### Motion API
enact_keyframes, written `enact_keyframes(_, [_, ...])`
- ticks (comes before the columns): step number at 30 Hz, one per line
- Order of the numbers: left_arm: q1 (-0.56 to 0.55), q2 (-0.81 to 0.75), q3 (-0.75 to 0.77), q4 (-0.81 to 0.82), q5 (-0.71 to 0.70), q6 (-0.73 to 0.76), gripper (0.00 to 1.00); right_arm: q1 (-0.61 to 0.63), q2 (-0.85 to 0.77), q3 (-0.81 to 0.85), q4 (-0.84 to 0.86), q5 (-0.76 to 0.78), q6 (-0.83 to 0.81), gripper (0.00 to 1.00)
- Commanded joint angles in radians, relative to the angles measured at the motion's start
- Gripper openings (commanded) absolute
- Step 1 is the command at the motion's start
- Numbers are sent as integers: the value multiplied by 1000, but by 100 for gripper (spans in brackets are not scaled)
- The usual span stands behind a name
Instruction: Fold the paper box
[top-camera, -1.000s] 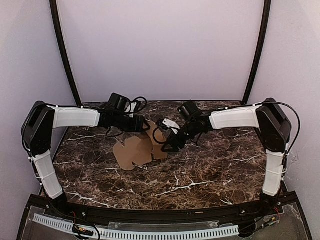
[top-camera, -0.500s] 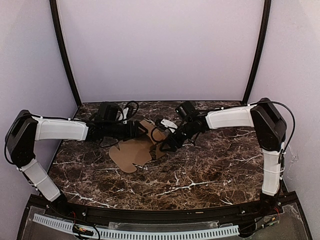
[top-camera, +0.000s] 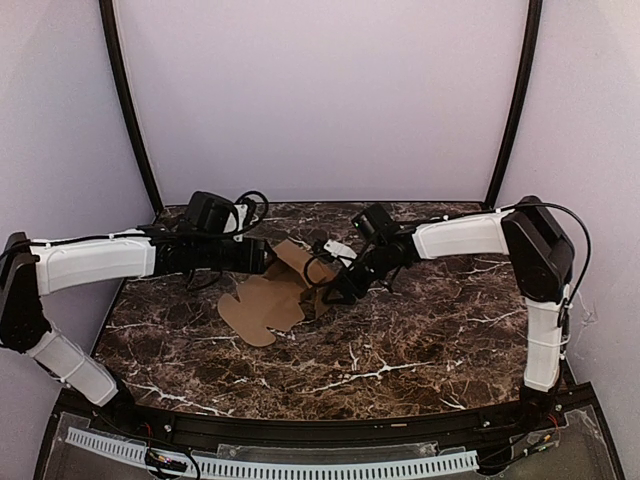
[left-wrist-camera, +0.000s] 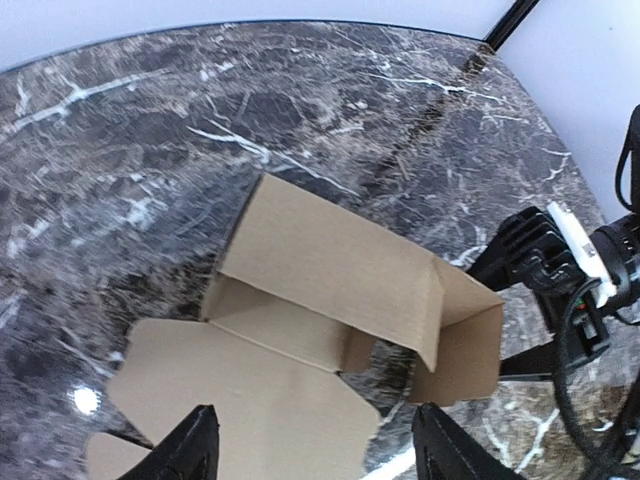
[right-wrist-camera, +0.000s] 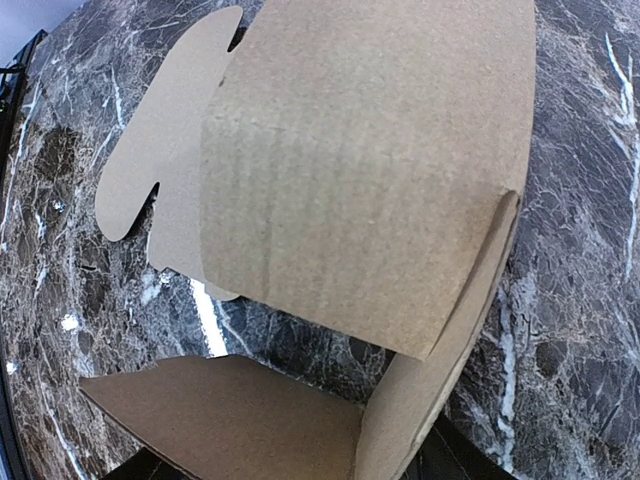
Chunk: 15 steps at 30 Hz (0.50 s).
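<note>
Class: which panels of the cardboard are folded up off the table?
The box panels beside the right hand stand up; the rounded-tab panels lie flat on the table.

No text, label, brand, number or sign can be read in any view — the paper box (left-wrist-camera: 330, 270) shows only plain brown cardboard, and the white piece (left-wrist-camera: 578, 238) at the right edge of the left wrist view carries nothing legible.
</note>
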Motion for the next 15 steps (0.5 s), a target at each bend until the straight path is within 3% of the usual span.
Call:
enact_keyframes(1, [4,-10,-28,-116,-208,240,68,-5,-39,-16,0,10,-8,64])
enact_keyframes(9, [4,97,-106,259,-196,445,65,-8,-40,-21,-4,-20,-8,64])
enact_keyframes(15, [11,223,-86,382,-180,559,62,-11,-40,-20,-8,-42,-9,64])
